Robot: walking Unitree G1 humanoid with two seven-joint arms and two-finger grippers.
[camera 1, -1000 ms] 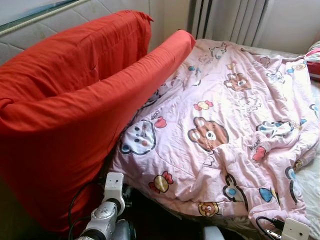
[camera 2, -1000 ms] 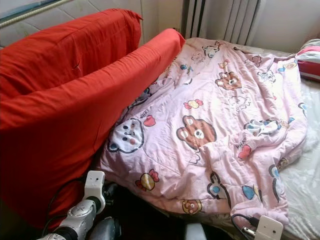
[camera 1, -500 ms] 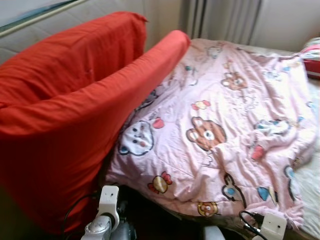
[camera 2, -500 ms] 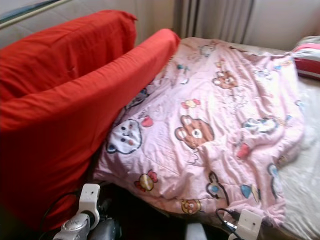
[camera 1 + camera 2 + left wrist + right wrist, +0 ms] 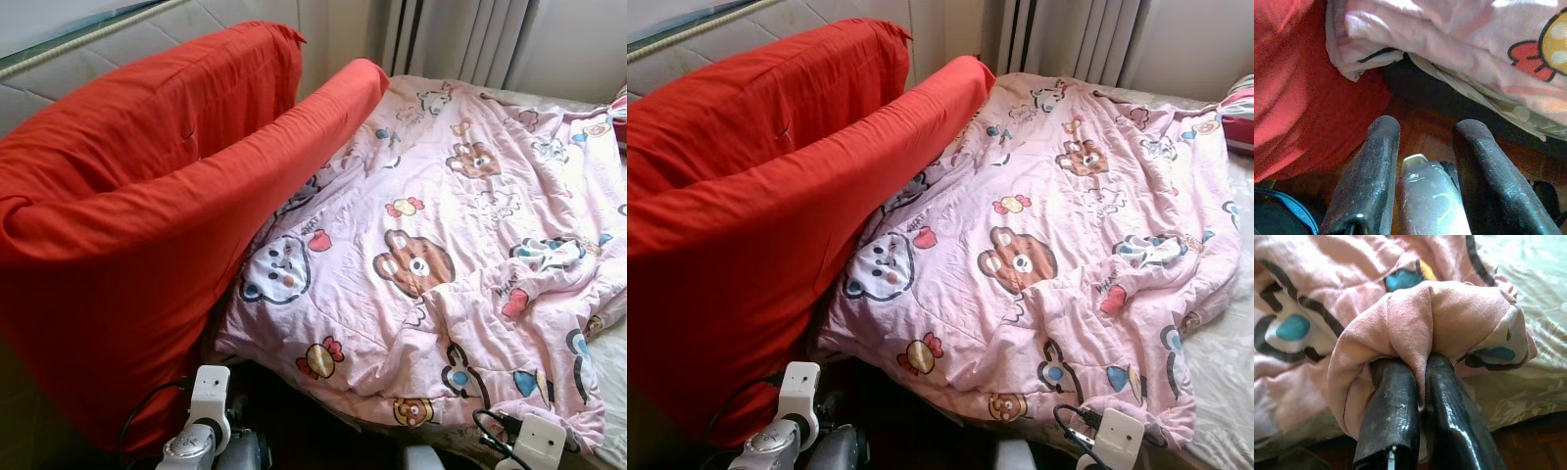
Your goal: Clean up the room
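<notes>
At bed's foot, right gripper [image 5: 1418,396] pinches a fold of the pink cartoon quilt [image 5: 441,245] at its near corner, fingers pressed together with cloth bunched between and over them. Quilt lies rumpled across the mattress [image 5: 1229,362], its left edge against the red cushions [image 5: 147,225]. Left gripper [image 5: 1422,147] hangs low by the quilt's near-left edge, fingers spread with nothing between them. Step in hand looks like straightening the quilt. Next move likely needs a steady pull on the held corner to flatten the folds.
</notes>
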